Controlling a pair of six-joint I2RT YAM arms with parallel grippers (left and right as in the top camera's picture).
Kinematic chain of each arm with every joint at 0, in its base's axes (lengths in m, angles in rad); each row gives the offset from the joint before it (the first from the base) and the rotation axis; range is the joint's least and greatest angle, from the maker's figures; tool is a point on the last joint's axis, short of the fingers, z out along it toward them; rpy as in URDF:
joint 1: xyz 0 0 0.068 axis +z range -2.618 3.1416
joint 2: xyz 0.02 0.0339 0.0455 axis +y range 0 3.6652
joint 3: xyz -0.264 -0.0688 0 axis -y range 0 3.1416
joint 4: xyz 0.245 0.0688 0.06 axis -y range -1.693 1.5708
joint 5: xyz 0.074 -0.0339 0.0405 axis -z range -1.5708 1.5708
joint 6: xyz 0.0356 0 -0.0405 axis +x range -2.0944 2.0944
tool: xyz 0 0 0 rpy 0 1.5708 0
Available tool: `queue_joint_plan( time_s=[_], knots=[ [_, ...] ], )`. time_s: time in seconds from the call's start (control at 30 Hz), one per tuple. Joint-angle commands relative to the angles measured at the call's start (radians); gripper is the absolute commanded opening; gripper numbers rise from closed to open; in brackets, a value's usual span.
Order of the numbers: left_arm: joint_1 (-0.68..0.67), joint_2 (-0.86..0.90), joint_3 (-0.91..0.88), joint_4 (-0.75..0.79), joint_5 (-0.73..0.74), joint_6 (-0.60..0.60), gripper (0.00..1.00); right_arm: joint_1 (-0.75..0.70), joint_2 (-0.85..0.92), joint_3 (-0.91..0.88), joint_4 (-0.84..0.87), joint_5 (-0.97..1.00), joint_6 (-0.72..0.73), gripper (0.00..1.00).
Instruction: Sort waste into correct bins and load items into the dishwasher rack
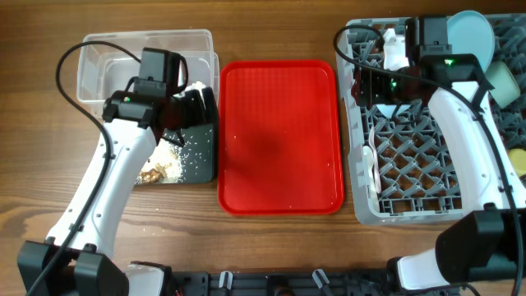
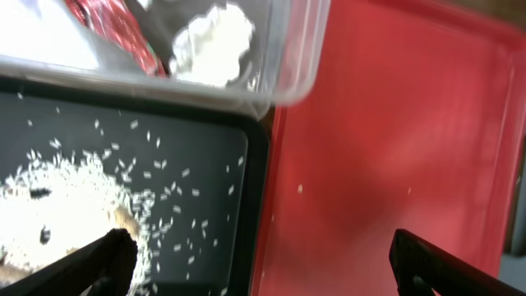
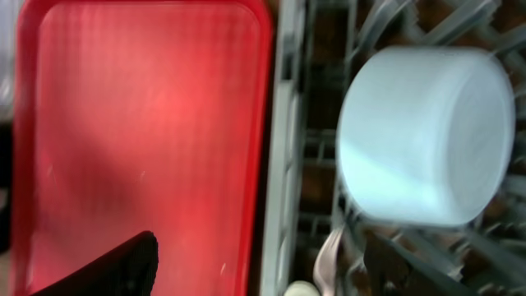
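Note:
The clear tub [image 1: 107,57] holds the red wrapper [image 2: 107,29] and a white tissue [image 2: 214,41]. The black tray [image 1: 197,156] in front of it holds white rice crumbs [image 2: 66,197] and brown scraps [image 1: 152,173]. My left gripper [image 2: 263,271] is open and empty, straddling the black tray's right edge [image 1: 197,107]. The grey dishwasher rack [image 1: 411,177] holds the pale blue plate [image 1: 472,33], a mint green bowl [image 1: 501,78], the yellow cup [image 1: 518,158] and white cutlery [image 1: 371,160]. My right gripper [image 3: 263,271] is open over the rack's left edge [image 1: 370,82], beside an upturned pale blue bowl [image 3: 423,136].
The flat red tray [image 1: 279,136] lies between the bins and the rack, with a few stray crumbs on it. It also shows in both wrist views [image 2: 394,123] [image 3: 140,123]. Both arms' cables loop above the tub and the rack.

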State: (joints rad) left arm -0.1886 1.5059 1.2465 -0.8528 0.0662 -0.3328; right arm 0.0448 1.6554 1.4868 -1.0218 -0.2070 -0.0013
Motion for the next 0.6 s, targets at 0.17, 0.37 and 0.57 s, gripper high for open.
queue_joint_plan(
  time_s=[0.17, 0.37, 0.57],
  knots=[
    [-0.013, -0.037, -0.011, -0.253, 0.011, 0.077, 0.89, 0.0, -0.11, -0.047, -0.042, -0.018, 0.091, 1.0],
    [-0.013, -0.368, -0.245, -0.1, 0.011, 0.08, 0.9, 0.0, -0.446, -0.37, 0.171, -0.019, 0.077, 1.0],
    [-0.012, -0.752, -0.412, -0.052, 0.011, 0.079, 1.0, 0.0, -0.79, -0.618, 0.212, 0.05, 0.083, 1.0]
  ],
)
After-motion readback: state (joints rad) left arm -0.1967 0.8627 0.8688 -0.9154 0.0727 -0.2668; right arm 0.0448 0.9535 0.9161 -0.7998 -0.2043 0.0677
